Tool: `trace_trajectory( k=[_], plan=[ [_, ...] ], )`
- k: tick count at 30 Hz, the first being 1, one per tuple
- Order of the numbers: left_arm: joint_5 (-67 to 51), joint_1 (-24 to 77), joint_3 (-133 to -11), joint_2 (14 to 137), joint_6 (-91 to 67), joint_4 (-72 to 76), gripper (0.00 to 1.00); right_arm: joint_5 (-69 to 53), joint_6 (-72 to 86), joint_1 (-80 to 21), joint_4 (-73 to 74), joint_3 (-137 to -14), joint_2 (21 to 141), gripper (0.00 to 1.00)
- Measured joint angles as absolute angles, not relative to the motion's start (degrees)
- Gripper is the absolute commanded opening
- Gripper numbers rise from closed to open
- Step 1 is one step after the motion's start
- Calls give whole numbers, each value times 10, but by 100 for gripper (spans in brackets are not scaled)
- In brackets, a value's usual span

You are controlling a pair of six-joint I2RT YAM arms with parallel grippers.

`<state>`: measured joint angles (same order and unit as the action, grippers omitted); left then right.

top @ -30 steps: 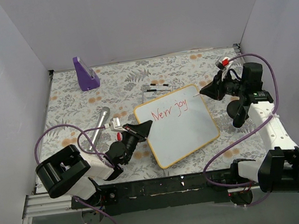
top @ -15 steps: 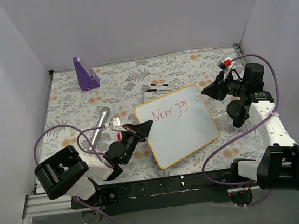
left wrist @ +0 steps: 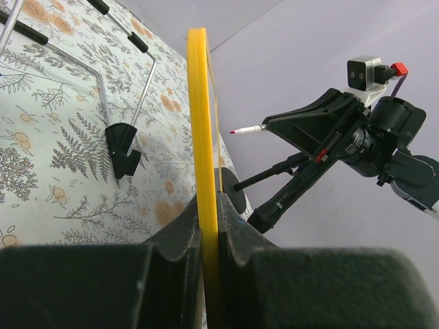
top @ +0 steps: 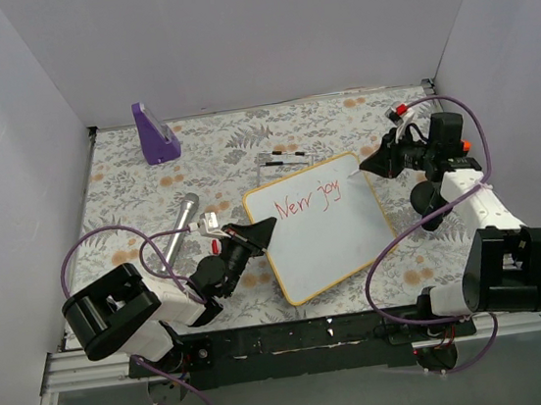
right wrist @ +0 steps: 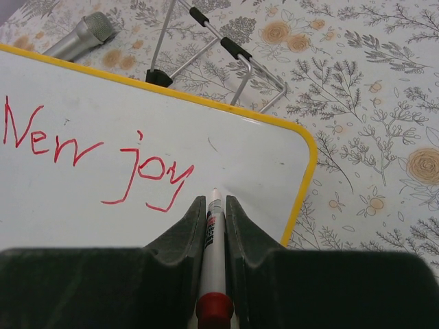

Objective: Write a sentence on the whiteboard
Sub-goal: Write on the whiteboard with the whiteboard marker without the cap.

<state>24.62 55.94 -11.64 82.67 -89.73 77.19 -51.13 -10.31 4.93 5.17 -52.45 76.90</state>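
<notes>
The whiteboard (top: 325, 225), white with a yellow frame, is held up above the table. Red text "New joy" (top: 307, 199) runs along its far edge and also shows in the right wrist view (right wrist: 96, 157). My left gripper (top: 262, 229) is shut on the board's near-left edge; the yellow frame (left wrist: 200, 137) stands edge-on between its jaws. My right gripper (top: 370, 166) is shut on a red marker (right wrist: 213, 233), whose tip hovers just right of the "y", over the board's far-right corner. The marker tip also shows in the left wrist view (left wrist: 245, 129).
A silver microphone (top: 181, 228) lies left of the board. A purple wedge-shaped stand (top: 154, 134) sits at the far left. A wire stand with black tips (top: 280, 158) lies just beyond the board. White walls enclose the table.
My right arm has moved down, lowering the marker tip toward the board past the "y". The text, the board and my left gripper are unchanged.
</notes>
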Motion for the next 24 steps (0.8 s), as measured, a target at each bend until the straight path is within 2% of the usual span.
trace_trajectory(
  k=[24],
  plan=[
    [246,559,-116,827,-897,772,0,-464,-74,6,10,-531,798,1]
  ],
)
